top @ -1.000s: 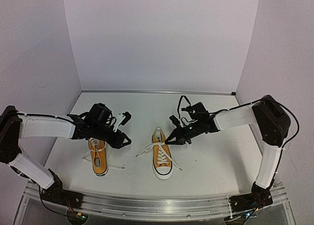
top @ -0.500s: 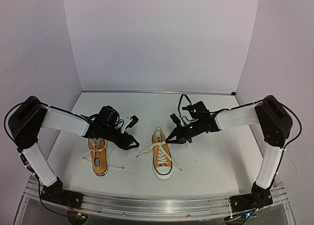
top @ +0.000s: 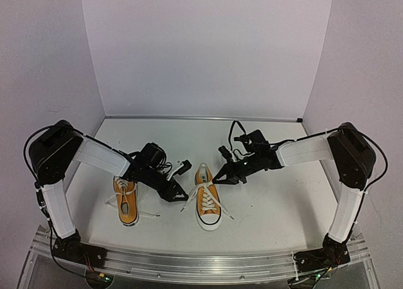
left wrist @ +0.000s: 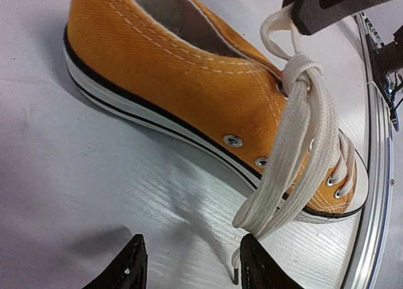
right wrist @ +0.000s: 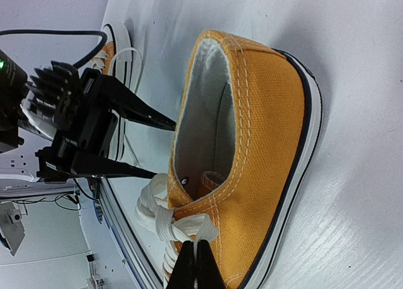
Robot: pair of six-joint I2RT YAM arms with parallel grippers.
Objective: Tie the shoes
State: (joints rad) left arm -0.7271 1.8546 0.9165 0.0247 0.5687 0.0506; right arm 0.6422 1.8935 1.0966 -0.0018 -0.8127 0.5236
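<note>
Left pincer (left wrist: 192, 254) neared shoe (left wrist: 189, 81); right pincer (right wrist: 196, 264) pinches lace (left wrist: 288, 157)

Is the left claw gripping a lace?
No, the left gripper has its fingers wide apart, and the lace hangs free.

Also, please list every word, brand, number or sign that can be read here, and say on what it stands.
No text can be read in any view.
The shoe in the wrist views: no brand or number on canvas, sole or lining.
The other shoe: too small to tell.
The lace, left arm and right arm: no label visible.
</note>
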